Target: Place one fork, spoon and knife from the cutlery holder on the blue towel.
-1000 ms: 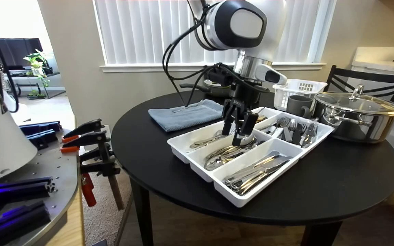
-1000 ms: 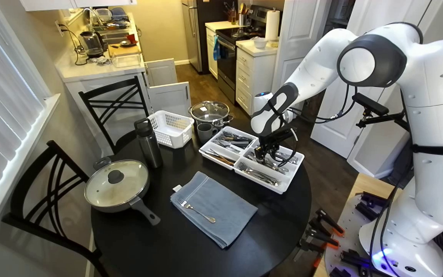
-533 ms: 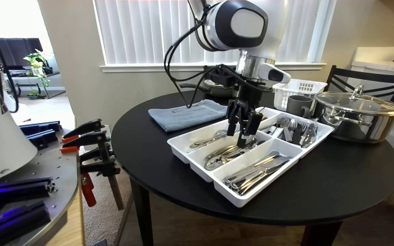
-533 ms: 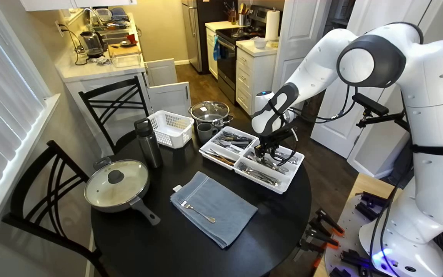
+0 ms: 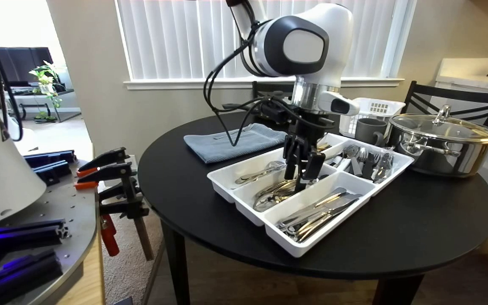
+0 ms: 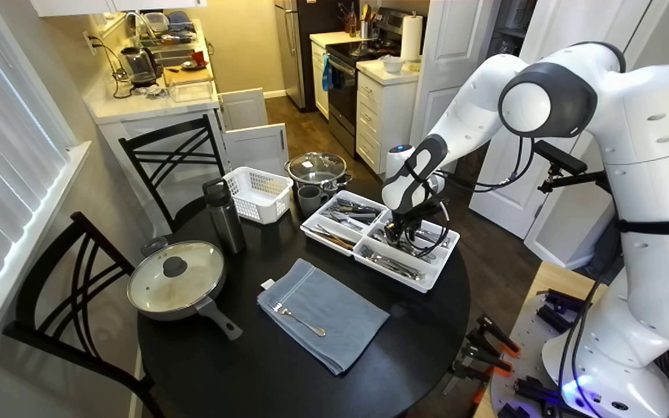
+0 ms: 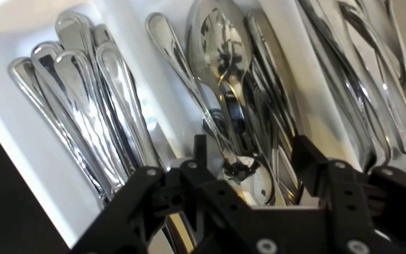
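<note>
The white cutlery holder lies on the round dark table, its long compartments filled with metal cutlery. Inside its middle compartment, my gripper points down with jaws apart and open, over a spoon whose bowl shows between the fingers. A larger spoon lies further up that compartment. Knives fill the compartment beside it. From an exterior view, the gripper partly hides the spoons. The blue towel lies flat and folded, with one fork on it. Whether the fingertips touch cutlery I cannot tell.
Behind the holder stand a grey mug, a lidded steel pot and a white slotted basket. A steel bottle and a lidded pan stand further along the table. Low dividers separate the compartments around the gripper.
My gripper has gone lower into the middle compartment, shifting slightly towards the pot on the way. Its jaws have drawn a little closer together. The towel and its fork have stayed put.
</note>
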### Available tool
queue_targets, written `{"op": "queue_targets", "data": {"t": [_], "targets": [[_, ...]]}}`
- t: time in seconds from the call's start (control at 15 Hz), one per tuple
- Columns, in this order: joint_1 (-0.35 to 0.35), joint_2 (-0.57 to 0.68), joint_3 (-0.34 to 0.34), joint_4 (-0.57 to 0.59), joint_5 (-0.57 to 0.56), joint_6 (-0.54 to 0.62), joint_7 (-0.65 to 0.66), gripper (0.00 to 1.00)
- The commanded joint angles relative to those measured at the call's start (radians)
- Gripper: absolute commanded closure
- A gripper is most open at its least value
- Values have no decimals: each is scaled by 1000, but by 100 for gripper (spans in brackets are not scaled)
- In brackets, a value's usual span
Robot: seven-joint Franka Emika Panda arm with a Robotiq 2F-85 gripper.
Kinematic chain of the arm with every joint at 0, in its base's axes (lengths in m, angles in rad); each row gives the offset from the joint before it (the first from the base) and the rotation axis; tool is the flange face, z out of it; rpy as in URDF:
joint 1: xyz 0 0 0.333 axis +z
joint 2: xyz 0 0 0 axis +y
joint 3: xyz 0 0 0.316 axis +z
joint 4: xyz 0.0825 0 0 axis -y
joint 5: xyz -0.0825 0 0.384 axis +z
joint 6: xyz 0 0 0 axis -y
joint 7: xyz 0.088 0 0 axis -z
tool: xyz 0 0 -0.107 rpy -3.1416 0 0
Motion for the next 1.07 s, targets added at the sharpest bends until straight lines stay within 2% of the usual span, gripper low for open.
{"op": "queue_targets", "data": {"t": [0.0, 0.8, 1.0], "targets": [[-11, 2, -1, -16, 23, 75, 9, 38], [-46, 22, 62, -28, 112, 177, -20, 34], [-39, 28, 67, -31, 103, 199, -26, 33]]}}
